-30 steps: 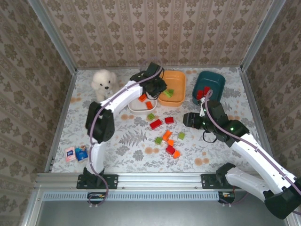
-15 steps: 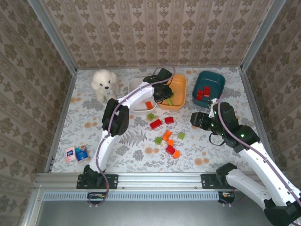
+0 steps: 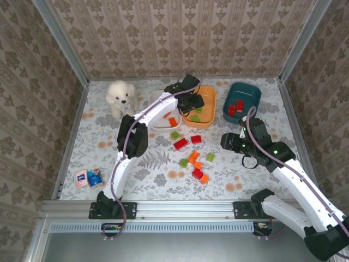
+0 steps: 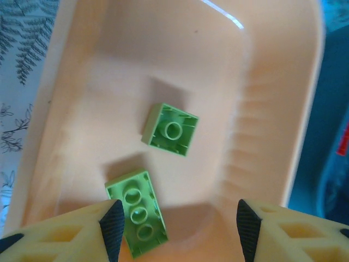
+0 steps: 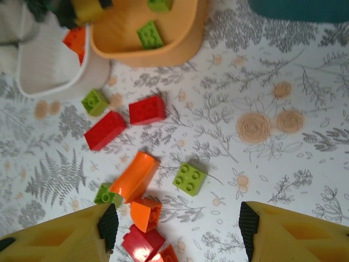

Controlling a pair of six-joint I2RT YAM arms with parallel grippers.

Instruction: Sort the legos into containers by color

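Observation:
My left gripper (image 3: 191, 102) (image 4: 177, 229) hangs open over the orange tub (image 3: 207, 94) (image 4: 262, 109). Two light green legos lie loose in the tub: a square one (image 4: 170, 130) and a longer one (image 4: 137, 212) close to my left finger. The white tub (image 3: 155, 101) holds an orange lego (image 3: 172, 120). In the teal tub (image 3: 248, 93) lie red legos (image 3: 235, 106). My right gripper (image 3: 229, 142) (image 5: 177, 229) is open and empty above the loose legos on the table: a green one (image 5: 189, 178), an orange curved one (image 5: 134, 176) and red ones (image 5: 106, 130).
A white plush dog (image 3: 120, 96) sits at the back left. Pink and blue packets (image 3: 88, 178) lie near the front left edge. Patterned walls and metal rails enclose the table. The three tubs stand close together along the back.
My left gripper has moved down over the orange tub and opened, dropping a green lego there. My right gripper has shifted slightly right and stayed open.

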